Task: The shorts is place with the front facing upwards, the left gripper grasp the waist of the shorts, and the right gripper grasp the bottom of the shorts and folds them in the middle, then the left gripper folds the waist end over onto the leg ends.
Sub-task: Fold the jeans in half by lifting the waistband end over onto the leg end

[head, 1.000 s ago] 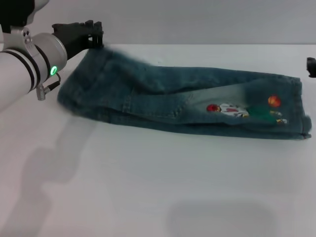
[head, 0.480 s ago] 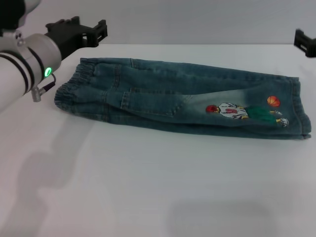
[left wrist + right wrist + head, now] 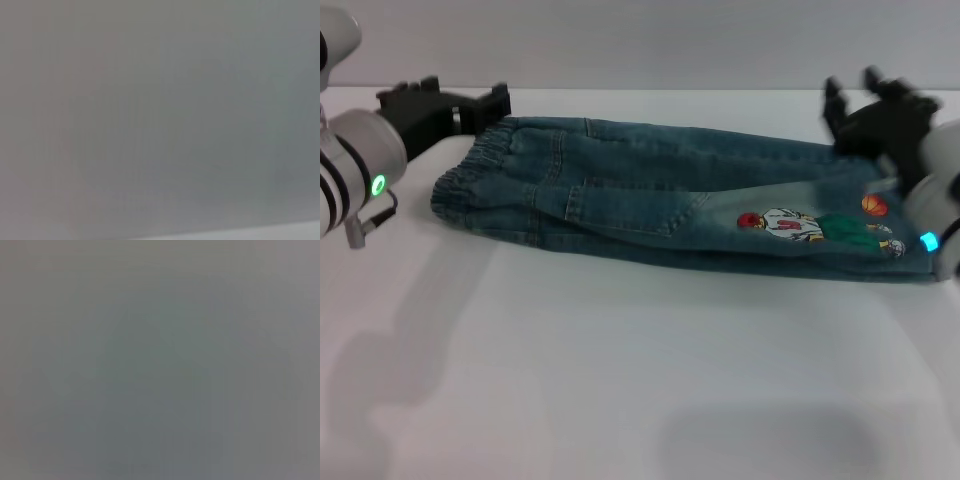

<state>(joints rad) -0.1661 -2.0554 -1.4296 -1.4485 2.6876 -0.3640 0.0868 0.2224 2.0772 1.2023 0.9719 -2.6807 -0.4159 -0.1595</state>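
The shorts [image 3: 650,195] lie on the white table [image 3: 620,380], folded lengthwise, with the cartoon print [image 3: 790,225] facing up. The ruffled waist of the shorts [image 3: 470,190] is at the left and lies flat. The bottom of the shorts [image 3: 905,262] is at the right, partly hidden behind the right arm. My left gripper [image 3: 485,105] hovers open just beyond the waist's far corner, holding nothing. My right gripper [image 3: 855,100] hangs open over the far edge of the leg end, fingers spread and empty. Both wrist views show only blank grey.
The white table runs wide in front of the shorts. A grey wall [image 3: 650,40] rises behind the table's far edge. The right arm's housing with its blue light [image 3: 928,240] stands over the leg end.
The left gripper let go of the waist and drew back to the left; the waist settled flat. The right arm swung in from the right edge over the leg end.
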